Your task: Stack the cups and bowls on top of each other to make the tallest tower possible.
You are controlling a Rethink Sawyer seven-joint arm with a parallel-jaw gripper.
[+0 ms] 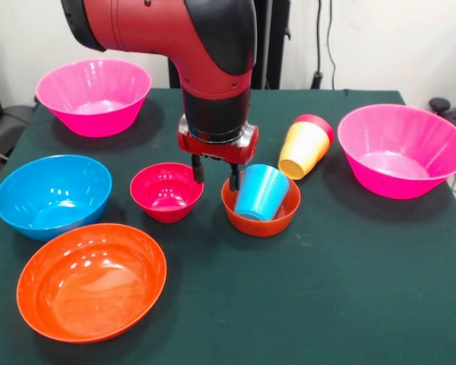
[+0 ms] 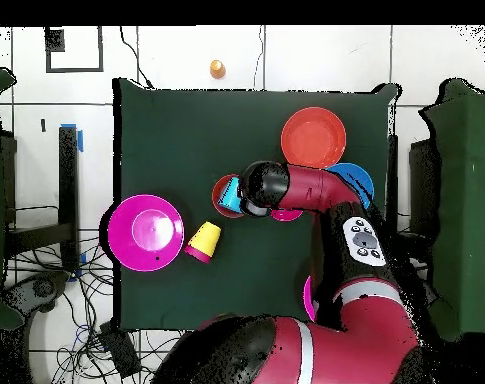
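The gripper (image 1: 214, 176) hangs low over the middle of the table (image 1: 342, 289), its two dark fingers apart and pointing down with nothing between them. One finger sits just above the far rim of the small orange bowl (image 1: 276, 219), the other just beside the crimson bowl (image 1: 166, 192). A blue cup (image 1: 261, 192) lies tilted in the small orange bowl, mouth away from the camera in the front view, close to the nearer finger; whether they touch is unclear. The crimson bowl stands upright just beside the small orange one.

Near them, toward the pedestal side, a yellow cup (image 1: 303, 149) lies on its side, nested over a red cup (image 1: 320, 124) whose end shows behind it. In the front view a pink bowl (image 1: 403, 150) stands at the right, another pink bowl (image 1: 93, 96) at the far left, a blue bowl (image 1: 52, 195) at the left, and a wide orange bowl (image 1: 91, 280) at the near left, all upright and empty.

In the overhead view the arm (image 2: 316, 190) covers the crimson bowl and one pink bowl; a small orange thing (image 2: 217, 68) lies on the floor beyond the table.
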